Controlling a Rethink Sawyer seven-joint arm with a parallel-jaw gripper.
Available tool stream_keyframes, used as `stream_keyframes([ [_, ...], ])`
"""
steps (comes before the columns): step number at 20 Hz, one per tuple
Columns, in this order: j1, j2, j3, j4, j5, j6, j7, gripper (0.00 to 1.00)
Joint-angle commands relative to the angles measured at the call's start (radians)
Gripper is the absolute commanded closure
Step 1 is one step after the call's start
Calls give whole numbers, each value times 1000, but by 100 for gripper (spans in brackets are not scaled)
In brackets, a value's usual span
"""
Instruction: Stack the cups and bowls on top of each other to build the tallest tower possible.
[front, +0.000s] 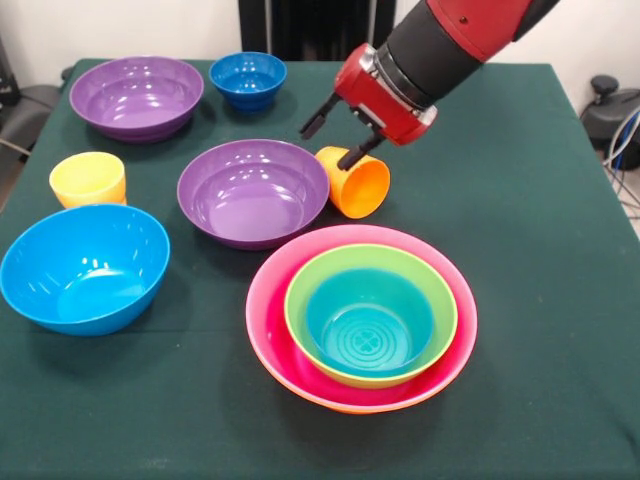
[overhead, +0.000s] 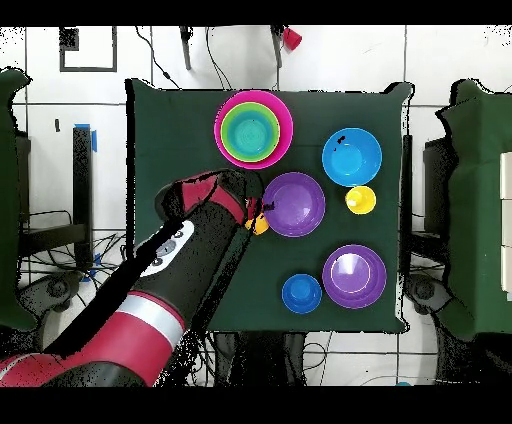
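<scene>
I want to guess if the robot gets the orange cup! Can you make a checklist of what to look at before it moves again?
1. Hand at the orange cup: ok, its fingers are open, one on the cup's base end.
2. Cup held: not ok, nothing is closed on it yet.
3. Cup upright: not ok, it lies on its side, mouth facing the camera in the front view.
4. Room beside the cup: cannot tell, it sits right against the purple bowl, touching or nearly.
5. Tower ready: ok, teal sits inside green, inside pink, with orange outermost.
6. Other pieces out of the way: ok, the yellow cup and light blue bowl stand off to the side.
</scene>
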Motion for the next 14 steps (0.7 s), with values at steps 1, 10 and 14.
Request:
stream_keyframes([
  [1,-59,-12,209,50,66,130,34,0],
  [10,-99,-35,286,109,149,148,96,0],
  [14,-111,-38,302,112,165,129,89,0],
])
